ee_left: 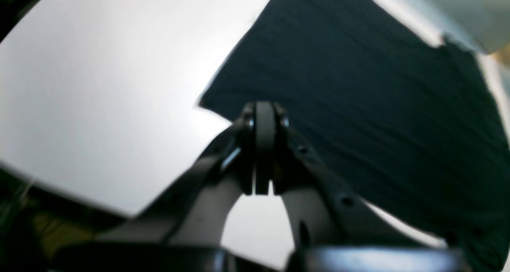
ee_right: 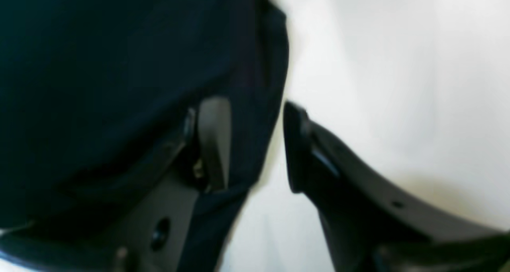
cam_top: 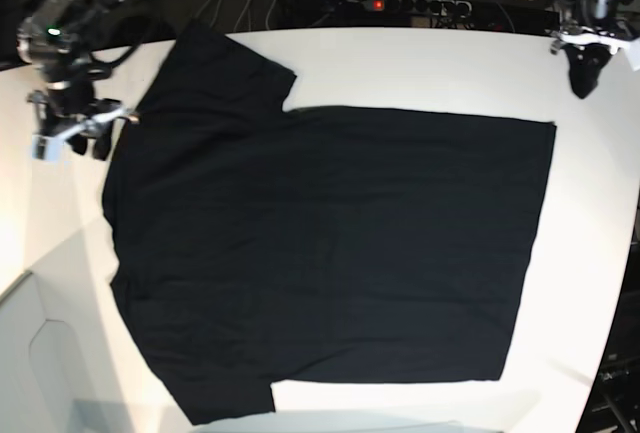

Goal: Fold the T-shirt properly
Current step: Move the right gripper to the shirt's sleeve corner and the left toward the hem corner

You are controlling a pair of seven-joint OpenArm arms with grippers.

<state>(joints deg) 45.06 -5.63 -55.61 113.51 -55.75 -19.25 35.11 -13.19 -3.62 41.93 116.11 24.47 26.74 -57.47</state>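
While the T-shirt (cam_top: 330,243) lies spread flat and plain black over most of the white desk (cam_top: 590,213), both arms stand at opposite far corners in the base view. On that view's left, the right arm reaches down beside the shirt's edge near one sleeve, its right pincer (cam_top: 72,133) well above the desk. The right wrist view shows its jaws parted, with a fold of dark cloth showing in the gap by one finger (ee_right: 215,140) and the other finger (ee_right: 295,144) clear of it over bare desk; the picture is blurred, so whether cloth touches the pad or only lines up with it in the view is hard to tell. On the base view's right, the left arm hangs above the far corner, well apart from the shirt's hem corner. Its left pincer (ee_left: 264,120) points down, jaws pressed together with nothing between them.
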